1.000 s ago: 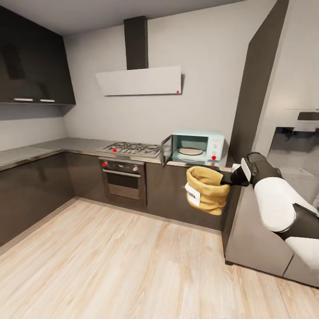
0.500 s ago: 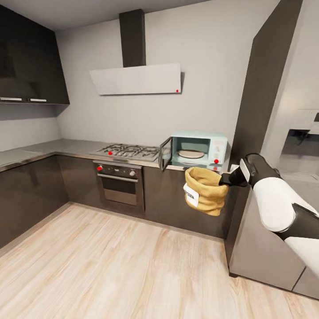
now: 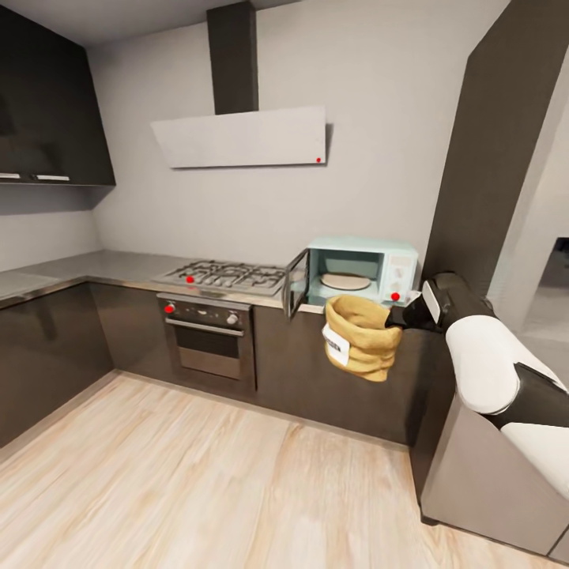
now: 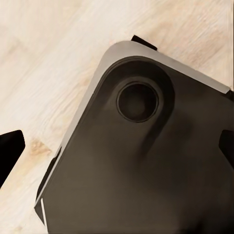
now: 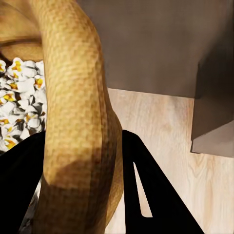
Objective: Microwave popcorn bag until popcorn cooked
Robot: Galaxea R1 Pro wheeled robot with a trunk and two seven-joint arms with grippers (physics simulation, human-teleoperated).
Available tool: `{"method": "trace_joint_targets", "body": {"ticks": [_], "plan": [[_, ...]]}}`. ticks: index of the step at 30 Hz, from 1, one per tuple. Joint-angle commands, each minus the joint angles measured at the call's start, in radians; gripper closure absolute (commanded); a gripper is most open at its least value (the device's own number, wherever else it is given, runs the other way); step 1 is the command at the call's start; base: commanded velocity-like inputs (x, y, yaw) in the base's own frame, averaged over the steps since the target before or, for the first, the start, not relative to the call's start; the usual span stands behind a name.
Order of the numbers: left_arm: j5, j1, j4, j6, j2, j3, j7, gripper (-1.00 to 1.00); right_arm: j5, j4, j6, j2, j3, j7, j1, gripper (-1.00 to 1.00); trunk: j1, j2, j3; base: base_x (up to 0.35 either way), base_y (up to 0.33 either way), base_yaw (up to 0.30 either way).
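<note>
My right end effector (image 5: pixel 83 190) is clamped on the rolled rim of the popcorn bag (image 3: pixel 359 336), one finger inside and one outside; in the wrist view I see white and yellow popcorn (image 5: pixel 17 105) in it. The bag hangs in the air in front of the dark cabinets, just below the microwave (image 3: pixel 359 273), whose door (image 3: pixel 295 283) stands open on the grey surface (image 3: pixel 118 269). My left end effector (image 4: pixel 117 146) has both dark fingertips spread wide, holding nothing

Home kitchen, my workplace. Fittings: steel countertop (image 3: pixel 118 269), gas hob (image 3: pixel 225 276), built-in oven (image 3: pixel 207 341), extractor hood (image 3: pixel 241 136), microwave (image 3: pixel 362 271), dark cabinets (image 3: pixel 47 111).
</note>
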Motion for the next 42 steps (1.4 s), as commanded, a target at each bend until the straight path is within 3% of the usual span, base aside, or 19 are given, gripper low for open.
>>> {"method": "trace_joint_targets", "body": {"ticks": [1, 9, 14, 17, 27, 35, 37, 39, 42], "plan": [[-0.001, 0.0, -0.001, -0.002, 0.0, 0.003, 0.002, -1.0, 0.01, -0.002, 0.002, 0.001, -0.007, 0.008, -0.001, 1.0, 0.001, 0.0, -0.001, 0.319, 0.0, 0.0], [-0.001, 0.0, -0.001, -0.002, 0.0, 0.003, 0.002, -1.0, 0.01, -0.04, 0.002, 0.003, -0.007, -0.003, -0.001, 1.0, 0.001, 0.0, -0.001, 0.319, 0.0, 0.0], [0.0, 0.0, -0.001, 0.0, 0.0, 0.005, 0.003, -1.0, 0.012, -0.092, 0.002, 0.051, -0.007, -0.012, -0.001, 1.0, 0.001, 0.0, -0.001, 0.319, 0.0, 0.0], [0.0, 0.0, -0.001, 0.0, 0.0, 0.005, 0.003, -1.0, 0.013, -0.101, 0.002, 0.067, -0.006, -0.019, -0.001, 1.0, 0.001, 0.0, -0.001, 0.319, 0.0, 0.0], [-0.001, 0.0, -0.001, -0.002, 0.0, 0.005, 0.004, -1.0, 0.015, -0.104, 0.002, 0.067, -0.006, -0.02, -0.001, 1.0, 0.001, 0.0, -0.001, 0.31, 0.0, 0.0], [-0.002, 0.0, -0.001, -0.003, 0.0, 0.007, 0.002, -1.0, 0.014, -0.104, 0.002, 0.065, -0.006, -0.021, -0.001, 1.0, 0.001, 0.0, -0.001, 0.033, 0.0, 0.0], [-0.001, 0.0, -0.001, -0.003, 0.0, 0.008, 0.003, -1.0, 0.014, -0.104, 0.002, 0.066, -0.006, -0.063, -0.001, 1.0, 0.001, 0.0, -0.001, 0.001, 0.0, 0.0], [0.0, 0.0, -0.001, -0.003, 0.0, 0.008, 0.003, -1.0, 0.012, -0.104, 0.002, 0.071, -0.04, -0.156, -0.001, 1.0, 0.001, 0.0, -0.001, 0.0, 0.0, 0.0], [0.0, 0.0, -0.001, -0.003, 0.0, 0.008, 0.002, -1.0, 0.011, -0.104, 0.002, 0.09, -0.136, -0.245, -0.001, 1.0, 0.001, 0.0, -0.001, 0.0, 0.0, 0.0]]}}
